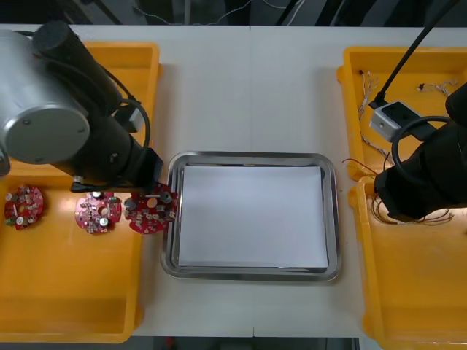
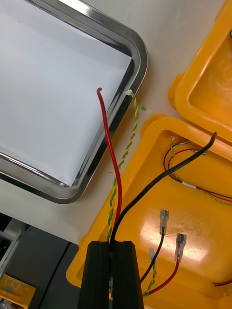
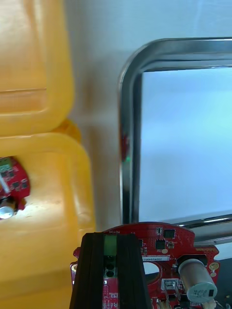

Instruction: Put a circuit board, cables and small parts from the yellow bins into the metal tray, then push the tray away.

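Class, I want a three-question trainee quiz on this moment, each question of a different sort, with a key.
1. The left gripper is shut on: A) a black cable, B) a round red circuit board, C) a small metal part?
2. Fill in: the right gripper is shut on ____.
3. True or false: the metal tray is bare and shiny inside.

Key: 1 B. 2 cables. 3 false; it is white inside.

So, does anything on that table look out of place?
Nothing spilled or broken. Oddest: one circuit board, pinched by the left gripper, hangs across the gap between its yellow bin and the metal tray. The right gripper holds a bundle of cables above the right bin, a red cable sticking out toward the tray.
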{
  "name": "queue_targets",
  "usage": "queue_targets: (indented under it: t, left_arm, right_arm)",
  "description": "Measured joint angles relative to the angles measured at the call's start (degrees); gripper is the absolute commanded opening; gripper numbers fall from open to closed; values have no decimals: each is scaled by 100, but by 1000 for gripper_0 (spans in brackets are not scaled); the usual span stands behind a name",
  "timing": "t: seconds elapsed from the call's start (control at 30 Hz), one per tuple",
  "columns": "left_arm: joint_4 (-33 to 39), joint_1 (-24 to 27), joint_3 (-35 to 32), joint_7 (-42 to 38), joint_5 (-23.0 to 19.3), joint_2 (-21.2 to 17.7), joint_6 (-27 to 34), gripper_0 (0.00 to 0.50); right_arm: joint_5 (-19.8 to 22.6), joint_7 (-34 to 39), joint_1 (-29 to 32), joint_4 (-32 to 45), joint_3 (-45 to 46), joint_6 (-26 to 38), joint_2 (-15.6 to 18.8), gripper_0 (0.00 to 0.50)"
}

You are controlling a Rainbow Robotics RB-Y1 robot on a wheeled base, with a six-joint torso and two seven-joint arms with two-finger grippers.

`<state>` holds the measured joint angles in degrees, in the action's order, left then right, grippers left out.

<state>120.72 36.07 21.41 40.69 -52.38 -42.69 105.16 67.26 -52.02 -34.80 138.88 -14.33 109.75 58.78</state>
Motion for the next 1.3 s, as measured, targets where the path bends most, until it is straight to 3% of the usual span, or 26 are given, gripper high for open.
queue_targets:
  t: [0.53,0.87,1.3]
  left_arm:
    - [-567,497,1150,-17,1225,1268,2,0]
    - [-577,486,1826,-113,1680,1311,-34,0]
    - [-592,195,2237,-114,2216,1313,-622,0]
  right_arm:
    - [-3,0,0,-22,0,1,-3,0]
    - [-5,0,0,-25,0,1,-3,0]
    - [-5,0,0,-27,0,1,-4,0]
